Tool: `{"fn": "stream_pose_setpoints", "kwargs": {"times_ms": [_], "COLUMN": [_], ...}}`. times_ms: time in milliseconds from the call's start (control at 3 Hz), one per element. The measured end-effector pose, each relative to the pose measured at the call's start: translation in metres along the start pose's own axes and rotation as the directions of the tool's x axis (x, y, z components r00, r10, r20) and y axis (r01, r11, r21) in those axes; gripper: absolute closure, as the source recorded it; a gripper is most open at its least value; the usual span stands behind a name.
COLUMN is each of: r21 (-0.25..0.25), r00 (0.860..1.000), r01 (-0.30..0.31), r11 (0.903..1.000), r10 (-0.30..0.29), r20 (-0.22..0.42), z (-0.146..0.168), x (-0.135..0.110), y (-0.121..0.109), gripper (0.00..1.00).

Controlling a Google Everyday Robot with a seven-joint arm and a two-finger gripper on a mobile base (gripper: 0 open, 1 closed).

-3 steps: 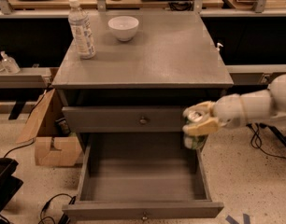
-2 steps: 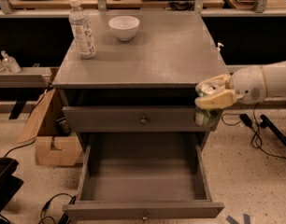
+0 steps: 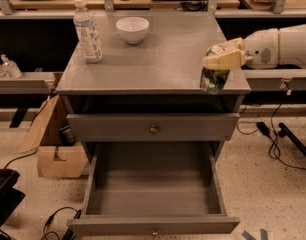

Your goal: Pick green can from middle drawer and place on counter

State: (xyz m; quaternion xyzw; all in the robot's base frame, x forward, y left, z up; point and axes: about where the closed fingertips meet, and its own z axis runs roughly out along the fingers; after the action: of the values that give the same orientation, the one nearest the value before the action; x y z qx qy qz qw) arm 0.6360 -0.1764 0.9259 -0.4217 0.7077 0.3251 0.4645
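Note:
My gripper [image 3: 219,64] reaches in from the right and is shut on the green can [image 3: 213,78]. It holds the can just above the front right corner of the grey counter [image 3: 158,59]. Only the can's lower body shows under the pale fingers [image 3: 224,60]. The middle drawer [image 3: 153,194] stands pulled out below, and its floor is bare. Its round knob [image 3: 154,231] shows at the front edge.
A clear plastic bottle [image 3: 87,30] with a white label and a white bowl [image 3: 132,29] stand at the back left of the counter. A cardboard box [image 3: 53,139] sits on the floor at left. Cables [image 3: 273,139] lie on the floor at right. The top drawer [image 3: 153,128] is shut.
My gripper has lifted the green can from beside the open drawer up to counter height and moved it over the counter's front right corner.

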Motion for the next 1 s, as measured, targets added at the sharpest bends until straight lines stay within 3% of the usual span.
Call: {"fn": "stream_pose_setpoints", "kwargs": {"times_ms": [333, 667, 1000], "r21": [0.076, 0.127, 0.139], "r00": [0.999, 0.999, 0.999], "r01": [-0.020, -0.012, 0.030], "r11": [0.9969, 0.9918, 0.9899], "r10": [0.018, 0.008, -0.032], "r20": [0.036, 0.039, 0.012], "z": [0.029, 0.070, 0.093], "x": [-0.026, -0.029, -0.015], "y": [-0.030, -0.060, -0.075], "gripper": [1.00, 1.00, 1.00]}}
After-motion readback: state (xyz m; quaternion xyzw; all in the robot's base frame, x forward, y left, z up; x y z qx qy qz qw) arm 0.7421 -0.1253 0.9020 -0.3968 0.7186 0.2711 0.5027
